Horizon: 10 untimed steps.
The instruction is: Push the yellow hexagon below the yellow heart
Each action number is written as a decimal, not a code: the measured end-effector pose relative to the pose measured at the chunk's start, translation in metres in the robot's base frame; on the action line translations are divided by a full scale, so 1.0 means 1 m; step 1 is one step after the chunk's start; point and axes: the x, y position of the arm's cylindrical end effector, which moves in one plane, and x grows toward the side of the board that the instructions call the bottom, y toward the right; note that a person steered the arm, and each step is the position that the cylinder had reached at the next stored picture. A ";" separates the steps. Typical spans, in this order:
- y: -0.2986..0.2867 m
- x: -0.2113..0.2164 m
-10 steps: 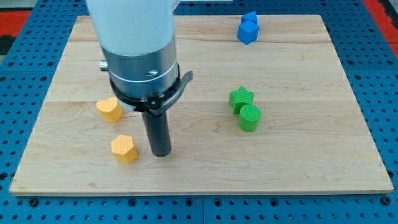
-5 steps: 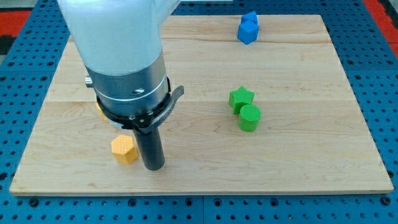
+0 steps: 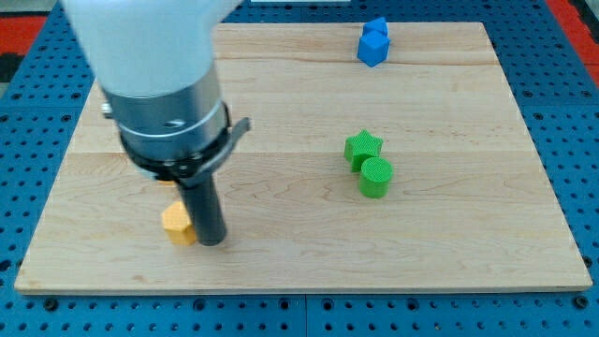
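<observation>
Fingers are something I lack: I end in a plain rod with nothing to open or clamp, and my tip (image 3: 211,241) rests on the board hard against the view's right side of the yellow hexagon (image 3: 175,225), touching it as far as I can tell. That hexagon sits near the bottom-left of the wooden board (image 3: 449,234), and only a small sliver of orange-yellow shows under my collar just above it, which I take to be the yellow heart (image 3: 168,183); most of it is hidden by my own body. That is my main worry: I cannot see the heart well enough to judge whether the hexagon is squarely below it, so I could overshoot leftward. An off-centre contact could also spin the hexagon or let it slip past the rod, and drifting upward might knock the heart itself. Room is modest here: the bottom edge is near, the left edge not far beyond the hexagon. To the right lies plenty of bare wood, with the green star (image 3: 362,146) and green cylinder (image 3: 376,176) close together and the blue block (image 3: 372,42) far off at the top.
</observation>
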 end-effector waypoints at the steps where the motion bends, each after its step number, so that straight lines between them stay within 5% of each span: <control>1: -0.040 -0.010; 4: -0.026 0.019; 6: -0.128 -0.001; 10: -0.079 -0.017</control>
